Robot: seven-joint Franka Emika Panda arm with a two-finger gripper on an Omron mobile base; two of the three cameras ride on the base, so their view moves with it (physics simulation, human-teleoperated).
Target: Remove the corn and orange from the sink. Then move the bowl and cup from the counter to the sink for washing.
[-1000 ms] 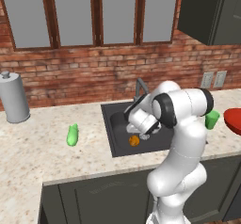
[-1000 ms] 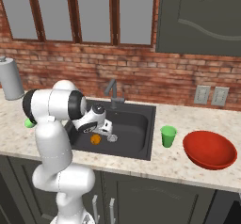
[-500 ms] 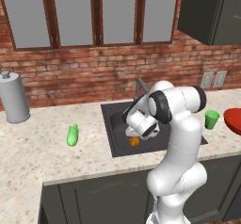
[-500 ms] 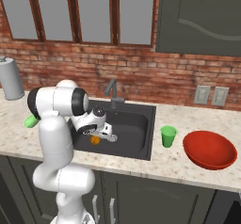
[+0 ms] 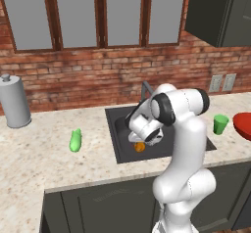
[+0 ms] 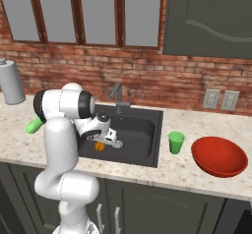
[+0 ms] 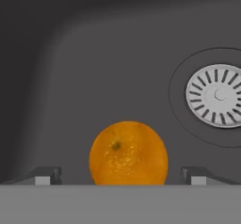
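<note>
The orange point(image 7: 128, 153) lies on the floor of the dark sink point(image 7: 94, 53), left of the silver drain point(image 7: 215, 95). My gripper point(image 7: 122, 175) is open, one fingertip on each side of the orange, not touching it. From the base views the gripper point(image 5: 142, 140) hangs low in the sink point(image 5: 122, 129) just above the orange point(image 5: 139, 147). The corn point(image 5: 75, 140) rests on the counter left of the sink. The green cup point(image 6: 175, 142) and the red bowl point(image 6: 219, 156) stand on the counter right of the sink point(image 6: 147, 130).
A grey metal canister point(image 5: 14, 102) stands at the counter's far left against the brick wall. The dark faucet point(image 6: 118, 96) rises behind the sink. Wall cabinets hang at the upper right.
The hand has sunk lower into the sink, closer over the orange. Jaws stay wide. Corn, cup and bowl have not moved.
</note>
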